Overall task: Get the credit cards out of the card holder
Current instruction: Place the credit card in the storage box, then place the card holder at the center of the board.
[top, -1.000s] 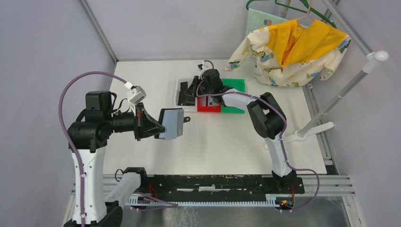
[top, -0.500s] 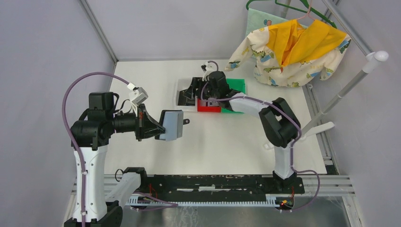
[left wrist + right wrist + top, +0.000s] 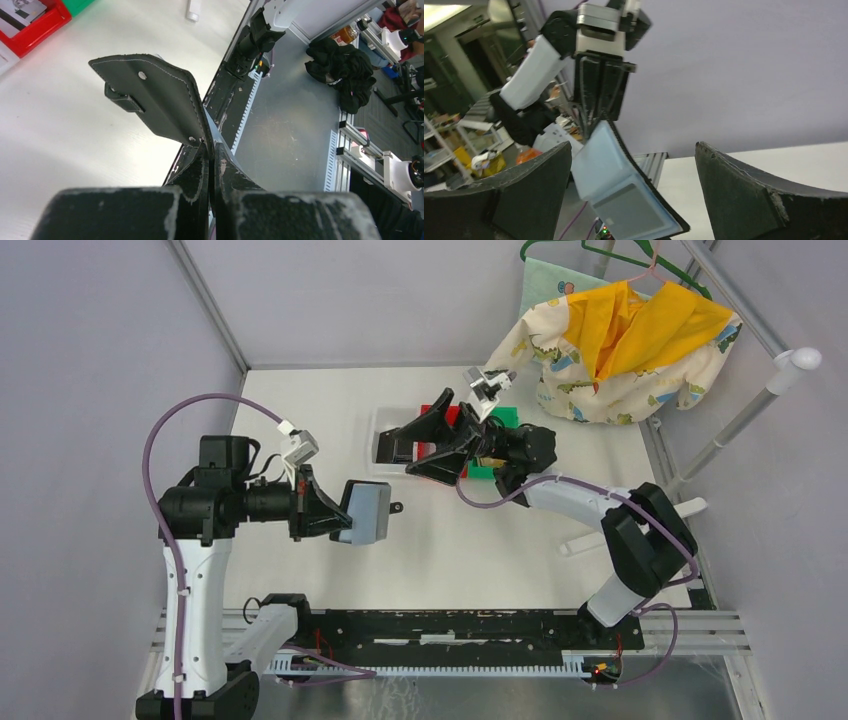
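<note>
My left gripper (image 3: pixel 338 514) is shut on the card holder (image 3: pixel 368 512) and holds it up above the table, open like a book. In the left wrist view its black cover (image 3: pixel 150 95) with the closure tab rises from the pinched jaws of the left gripper (image 3: pixel 212 152). The right wrist view shows the card holder (image 3: pixel 616 185) by its light blue-grey inside, with a silvery-grey credit card (image 3: pixel 634 212) in the lower pocket. My right gripper (image 3: pixel 400 450) stands open over the bins, facing the holder and apart from it; nothing sits between its fingers (image 3: pixel 531 192). A pale card (image 3: pixel 22 10) lies in the red bin (image 3: pixel 47 27).
White bin (image 3: pixel 383 445), red bin (image 3: pixel 440 412) and green bin (image 3: pixel 505 420) sit mid-table, partly under the right gripper. A printed garment with yellow lining (image 3: pixel 620 340) hangs on a rack at the back right. A white stand (image 3: pixel 720 440) is at the right edge.
The right gripper opened, rose from the bins and swung round to face left towards the holder. The left gripper stayed almost in place, still shut on the holder.
</note>
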Available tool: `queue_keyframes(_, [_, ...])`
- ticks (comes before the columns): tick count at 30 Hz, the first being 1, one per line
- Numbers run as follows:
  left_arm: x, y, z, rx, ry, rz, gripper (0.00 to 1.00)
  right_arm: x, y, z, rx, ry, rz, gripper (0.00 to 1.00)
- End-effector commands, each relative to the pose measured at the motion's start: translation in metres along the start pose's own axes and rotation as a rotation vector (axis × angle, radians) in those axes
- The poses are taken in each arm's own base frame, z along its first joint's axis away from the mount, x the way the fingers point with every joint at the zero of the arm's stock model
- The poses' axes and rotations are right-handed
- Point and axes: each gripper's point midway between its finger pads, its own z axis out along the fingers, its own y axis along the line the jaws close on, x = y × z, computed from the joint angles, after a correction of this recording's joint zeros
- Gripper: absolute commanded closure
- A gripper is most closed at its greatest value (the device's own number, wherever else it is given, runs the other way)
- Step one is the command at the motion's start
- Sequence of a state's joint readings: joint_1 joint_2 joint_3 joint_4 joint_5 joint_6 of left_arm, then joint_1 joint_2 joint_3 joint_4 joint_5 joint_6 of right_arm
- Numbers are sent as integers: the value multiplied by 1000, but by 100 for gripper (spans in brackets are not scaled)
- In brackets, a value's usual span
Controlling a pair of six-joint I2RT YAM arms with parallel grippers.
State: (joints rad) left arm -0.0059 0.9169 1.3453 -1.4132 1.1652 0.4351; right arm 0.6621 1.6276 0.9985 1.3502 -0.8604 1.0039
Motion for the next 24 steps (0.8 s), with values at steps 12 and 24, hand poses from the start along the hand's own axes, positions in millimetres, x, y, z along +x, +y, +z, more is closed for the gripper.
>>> queue_keyframes(12, [-5, -27, -2, 115, -52, 98, 98, 60, 49, 48, -264, 367, -282, 2])
queue_keyframes(24, [-8, -32, -5, 108, -53, 137, 98, 82, 54, 39, -297, 453, -175, 68])
